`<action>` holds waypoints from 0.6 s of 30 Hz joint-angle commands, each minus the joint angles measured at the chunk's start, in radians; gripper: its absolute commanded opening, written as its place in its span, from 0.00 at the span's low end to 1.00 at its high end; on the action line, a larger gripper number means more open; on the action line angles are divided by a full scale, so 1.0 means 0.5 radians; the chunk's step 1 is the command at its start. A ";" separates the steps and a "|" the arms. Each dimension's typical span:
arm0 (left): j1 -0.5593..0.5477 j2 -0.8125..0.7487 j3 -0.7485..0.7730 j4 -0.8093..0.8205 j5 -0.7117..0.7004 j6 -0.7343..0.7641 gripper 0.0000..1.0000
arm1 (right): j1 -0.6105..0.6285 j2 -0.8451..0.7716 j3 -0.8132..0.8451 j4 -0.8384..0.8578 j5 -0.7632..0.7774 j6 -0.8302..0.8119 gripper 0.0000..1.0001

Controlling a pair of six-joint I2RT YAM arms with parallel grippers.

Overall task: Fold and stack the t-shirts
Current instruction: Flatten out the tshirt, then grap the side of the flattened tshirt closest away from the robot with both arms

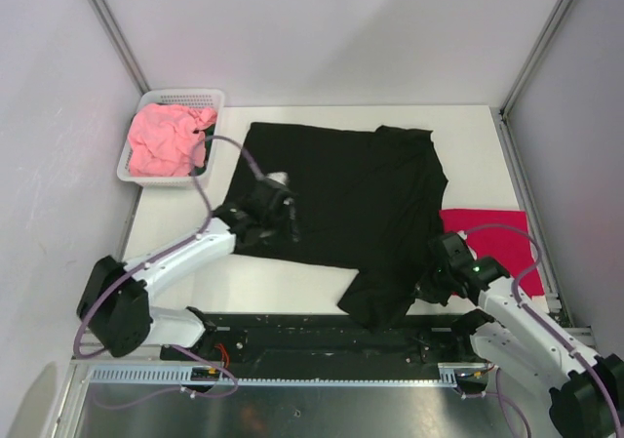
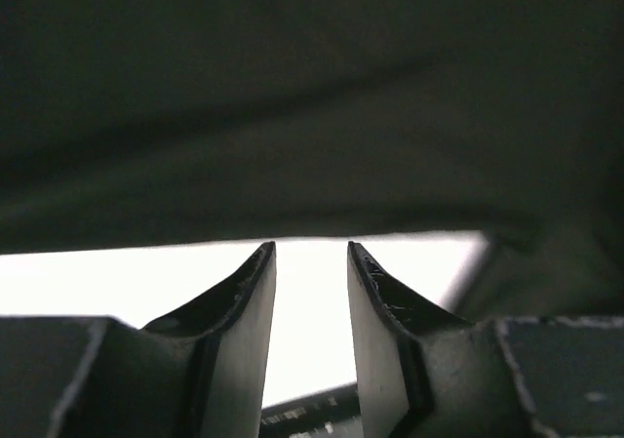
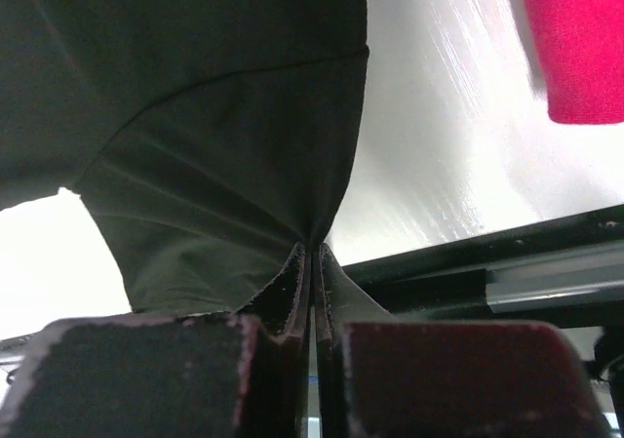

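L arm (image 1: 180, 258), R arm (image 1: 522, 321): white links, blk joints, purple cables (image 1: 208, 179); green LED (image 1: 475, 269) on R.

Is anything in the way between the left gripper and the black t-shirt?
Nothing visible. The left gripper, jaws apart, is over the edge of the black t-shirt, with nothing showing between them.

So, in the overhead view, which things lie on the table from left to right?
The white basket holding the pink t-shirt → black t-shirt → red t-shirt.

No legible text; pale marks on rail (image 2: 297, 416) possibly lettering.
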 commanded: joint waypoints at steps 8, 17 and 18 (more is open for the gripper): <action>0.860 0.202 0.065 -0.071 -0.471 0.003 0.40 | -0.037 0.168 0.002 0.022 -0.143 -0.188 0.00; 1.024 0.010 -0.109 -0.196 -0.738 -0.026 0.45 | -0.137 0.082 0.006 0.012 -0.266 -0.238 0.00; 1.058 -0.035 -0.150 -0.208 -0.751 -0.041 0.44 | -0.141 0.078 0.007 0.011 -0.275 -0.241 0.00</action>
